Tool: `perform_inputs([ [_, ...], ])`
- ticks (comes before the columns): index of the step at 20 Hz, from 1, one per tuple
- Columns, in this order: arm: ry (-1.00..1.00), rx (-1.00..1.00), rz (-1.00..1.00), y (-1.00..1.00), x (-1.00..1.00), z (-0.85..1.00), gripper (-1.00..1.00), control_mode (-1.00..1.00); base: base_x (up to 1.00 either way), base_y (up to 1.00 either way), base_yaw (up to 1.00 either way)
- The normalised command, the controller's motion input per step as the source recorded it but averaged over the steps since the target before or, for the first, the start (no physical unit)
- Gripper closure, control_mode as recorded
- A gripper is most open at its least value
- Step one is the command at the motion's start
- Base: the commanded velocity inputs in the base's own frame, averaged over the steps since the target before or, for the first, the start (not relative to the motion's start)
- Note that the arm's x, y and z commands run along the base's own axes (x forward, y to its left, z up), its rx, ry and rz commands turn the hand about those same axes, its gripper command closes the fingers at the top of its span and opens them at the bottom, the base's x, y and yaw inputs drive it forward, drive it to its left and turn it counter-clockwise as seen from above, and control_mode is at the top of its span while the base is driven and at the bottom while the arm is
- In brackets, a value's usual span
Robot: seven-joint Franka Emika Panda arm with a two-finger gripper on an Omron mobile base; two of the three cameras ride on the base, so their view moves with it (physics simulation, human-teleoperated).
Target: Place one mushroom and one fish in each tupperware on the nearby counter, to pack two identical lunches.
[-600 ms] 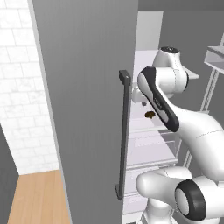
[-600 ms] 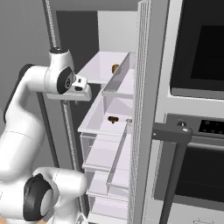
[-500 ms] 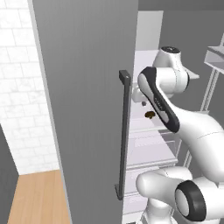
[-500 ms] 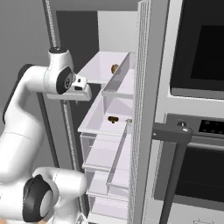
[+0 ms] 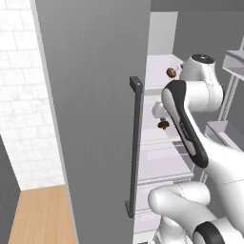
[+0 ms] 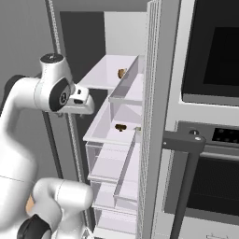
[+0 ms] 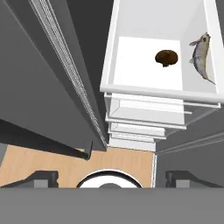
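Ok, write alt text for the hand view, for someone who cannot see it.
Looking down into an open fridge: a brown mushroom and a silver fish lie apart on a white shelf, the fish along its wall. Clear drawers stack below it, the grey door stands beside, and wooden floor shows underneath.

The arm [image 5: 200,143] is glossy white, built of rounded links with dark grey joint bands; two small dark fingers [image 7: 41,177] tip it.

- brown mushroom [image 7: 166,57] and silvery grey fish [image 7: 200,56] are lying on a white shelf [image 7: 131,65]
- grey fridge door [image 5: 90,95] is carrying a dark handle [image 5: 135,147]
- light-brown wooden floor [image 5: 40,214] is showing near left
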Motion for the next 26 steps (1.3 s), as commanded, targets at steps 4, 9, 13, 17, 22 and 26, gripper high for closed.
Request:
perform_inputs([
  [4,-0.16,0.01,-0.06,-0.33,-0.19,0.57,-1.00,-1.00,0.00,0.00,0.00],
  [9,-0.23,0.01,-0.13,-0.23,0.01,0.49,-1.00,-1.00,0.00,0.00,0.00],
  [13,-0.04,0.02,-0.10,-0.18,0.28,0.34,-1.00,-1.00,0.00,0.00,0.00],
  [17,-0.14,0.01,-0.11,-0.18,0.54,0.15,-1.00,-1.00,0.00,0.00,0.00],
  [22,-0.17,0.01,-0.11,-0.10,0.41,0.16,-1.00,-1.00,0.00,0.00,0.00],
  [26,0.01,0.01,-0.04,-0.21,0.51,0.32,-1.00,-1.00,0.00,0.00,0.00],
])
